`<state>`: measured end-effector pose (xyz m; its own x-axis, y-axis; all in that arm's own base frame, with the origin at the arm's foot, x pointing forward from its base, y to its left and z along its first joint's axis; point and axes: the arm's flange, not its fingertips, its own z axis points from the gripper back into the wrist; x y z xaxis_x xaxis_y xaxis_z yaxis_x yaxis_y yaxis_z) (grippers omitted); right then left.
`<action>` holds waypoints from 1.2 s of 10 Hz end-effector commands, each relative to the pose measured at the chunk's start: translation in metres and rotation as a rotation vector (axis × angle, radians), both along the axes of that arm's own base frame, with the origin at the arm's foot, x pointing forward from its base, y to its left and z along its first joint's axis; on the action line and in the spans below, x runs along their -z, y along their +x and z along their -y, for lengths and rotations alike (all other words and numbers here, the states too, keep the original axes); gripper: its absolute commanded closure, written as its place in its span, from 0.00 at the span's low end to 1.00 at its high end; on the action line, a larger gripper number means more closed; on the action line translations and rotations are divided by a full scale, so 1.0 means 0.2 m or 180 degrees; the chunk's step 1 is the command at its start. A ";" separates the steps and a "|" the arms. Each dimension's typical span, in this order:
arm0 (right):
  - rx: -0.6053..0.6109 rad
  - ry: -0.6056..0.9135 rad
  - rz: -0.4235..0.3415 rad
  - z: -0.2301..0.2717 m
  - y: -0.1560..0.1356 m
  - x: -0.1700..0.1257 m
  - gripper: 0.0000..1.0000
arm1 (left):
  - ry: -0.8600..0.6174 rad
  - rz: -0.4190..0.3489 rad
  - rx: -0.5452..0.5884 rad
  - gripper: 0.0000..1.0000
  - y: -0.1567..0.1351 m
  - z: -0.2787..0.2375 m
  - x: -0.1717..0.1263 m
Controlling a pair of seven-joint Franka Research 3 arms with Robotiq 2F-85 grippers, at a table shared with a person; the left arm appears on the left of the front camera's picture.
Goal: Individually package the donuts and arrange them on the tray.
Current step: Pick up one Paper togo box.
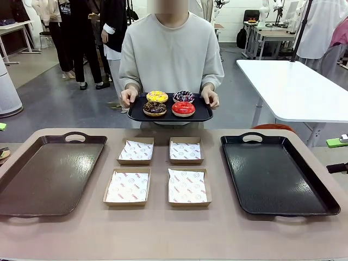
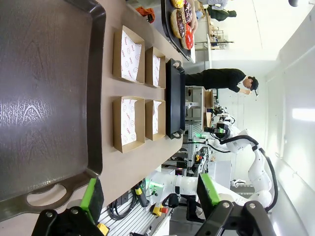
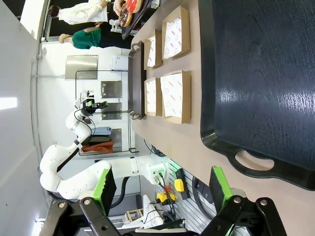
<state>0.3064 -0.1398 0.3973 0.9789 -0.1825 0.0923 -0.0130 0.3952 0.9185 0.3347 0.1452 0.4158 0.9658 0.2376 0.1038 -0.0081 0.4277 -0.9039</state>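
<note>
**Nothing packed yet; goods held at the far side**

Four donuts (image 1: 155,108) lie flat, two by two, on a small black serving tray (image 1: 204,115). A person holds it by its ends just beyond the far edge of the surface (image 1: 163,228). The yellow donut (image 1: 157,96) and purple donut (image 1: 184,96) are behind, the chocolate donut and red donut (image 1: 183,109) in front. They are rings, so there is no long axis to line up with.

Arms: the left end effector (image 2: 150,196) and the right end effector (image 3: 162,189) both have fingers spread wide with nothing between them. Each hangs over the near end of its own big tray. The donuts lie straight across the surface from both, well apart and about centred. Neither arm looks clearly nearer.

Containers: four cardboard boxes (image 1: 127,204) sit mid-surface, paper-lined, with no donut in any. The left tray (image 1: 32,179) and the right tray (image 1: 277,174) are bare.

Judgement: packaging has not begun, and the donuts must first come within reach.
</note>
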 end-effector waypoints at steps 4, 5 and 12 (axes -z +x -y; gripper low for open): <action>-0.0002 0.0022 0.0014 -0.01 0.01 0.00 0.00 | -0.0009 -0.0001 0.0010 0.00 0.01 0.00 -0.01; -0.0002 0.0022 0.0014 -0.01 0.01 0.00 0.00 | -0.0009 -0.0001 0.0010 0.00 0.01 0.00 -0.01; -0.0002 0.0022 0.0014 -0.01 0.01 0.00 0.00 | 0.1124 -0.0219 0.0569 0.00 0.13 0.59 -0.37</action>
